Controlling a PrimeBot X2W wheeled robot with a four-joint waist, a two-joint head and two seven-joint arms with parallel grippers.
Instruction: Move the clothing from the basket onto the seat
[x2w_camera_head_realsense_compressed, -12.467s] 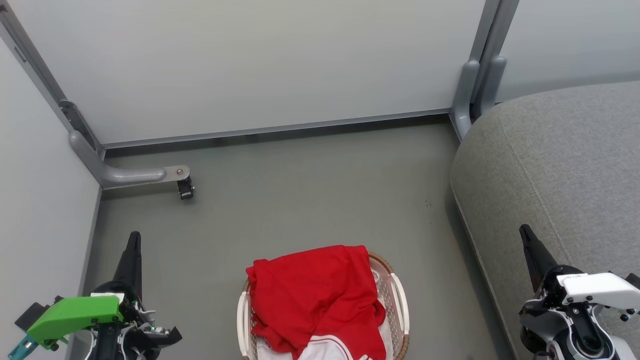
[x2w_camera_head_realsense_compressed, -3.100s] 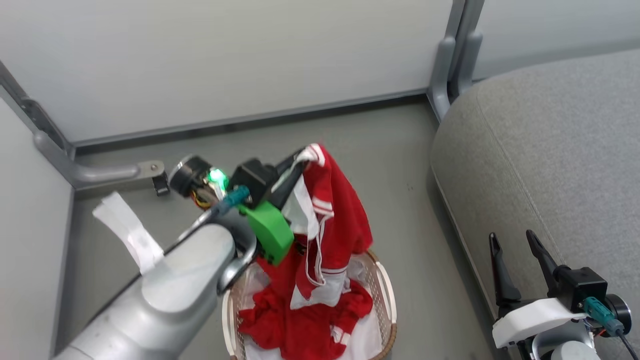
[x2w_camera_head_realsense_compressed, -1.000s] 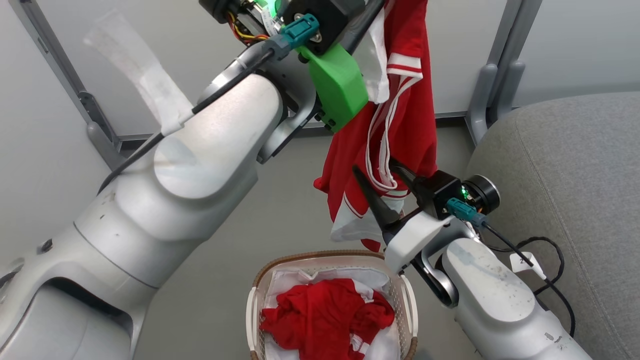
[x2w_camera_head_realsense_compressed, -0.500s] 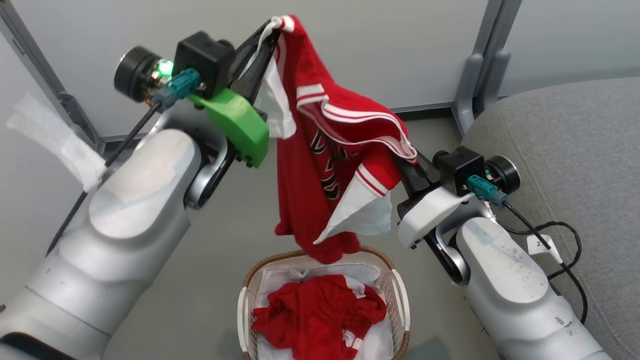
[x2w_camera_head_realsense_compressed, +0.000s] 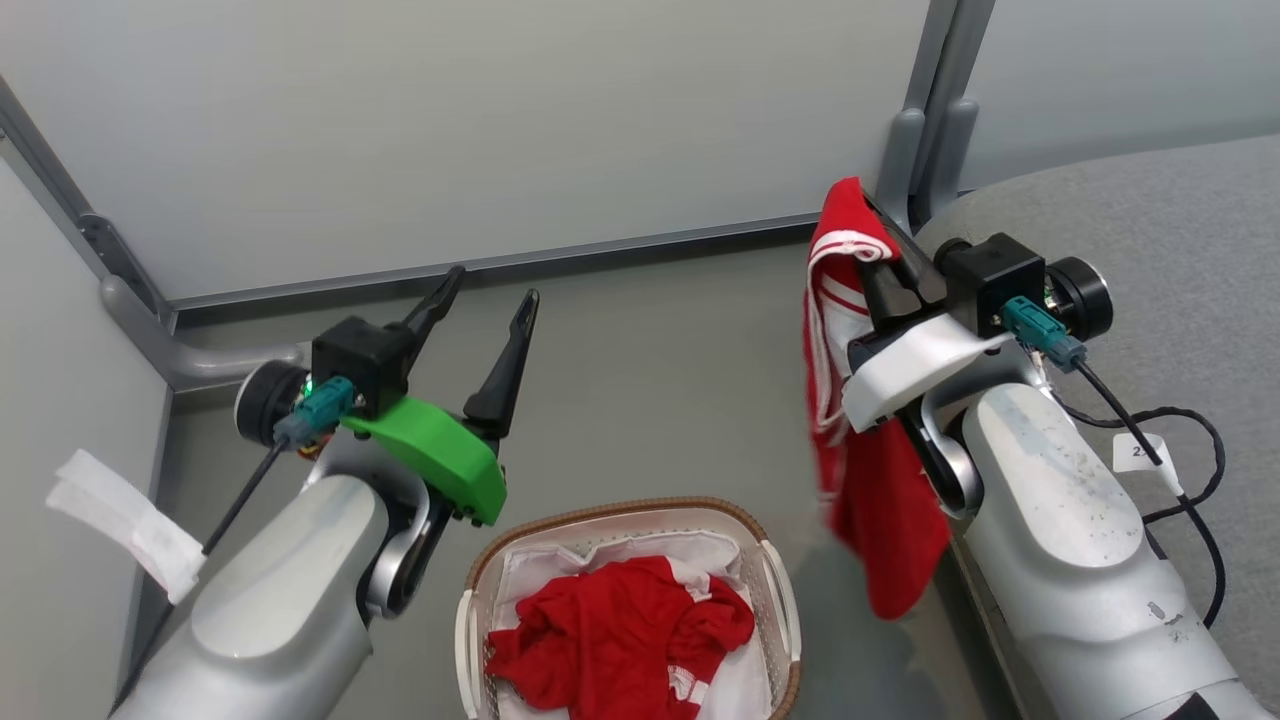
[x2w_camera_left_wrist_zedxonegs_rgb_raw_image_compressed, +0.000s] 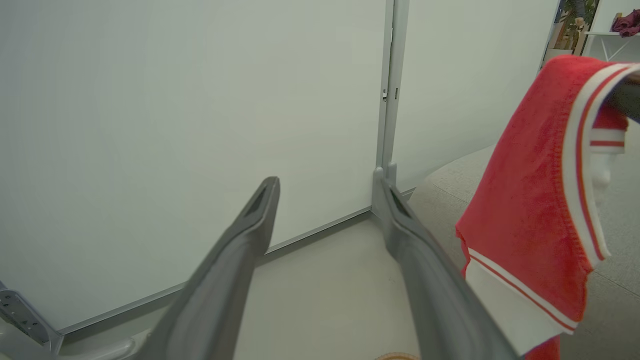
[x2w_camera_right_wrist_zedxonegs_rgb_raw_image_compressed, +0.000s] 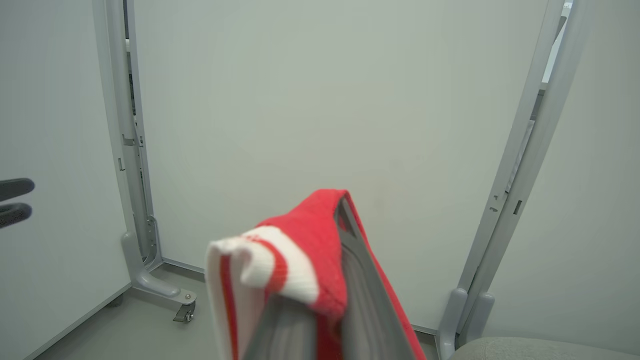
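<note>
The clothing (x2w_camera_head_realsense_compressed: 880, 520) hangs from my right gripper (x2w_camera_head_realsense_compressed: 868, 215), clamped between its 2 fingers, just beside the seat (x2w_camera_head_realsense_compressed: 1180, 220). My left gripper (x2w_camera_head_realsense_compressed: 492, 284) gapes wide, empty, near the basket (x2w_camera_head_realsense_compressed: 620, 507), where more red fabric (x2w_camera_head_realsense_compressed: 620, 640) lies.

Head above; wrists seemingly toward wall (x2w_camera_left_wrist_zedxonegs_rgb_raw_image_compressed: 150, 100)

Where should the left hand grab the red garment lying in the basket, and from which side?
Likely a raised crumpled fold near the middle of the red garment, from straight above with the open left hand: the basket walls block the sides, and bunched ridges suit a pinch.
</note>
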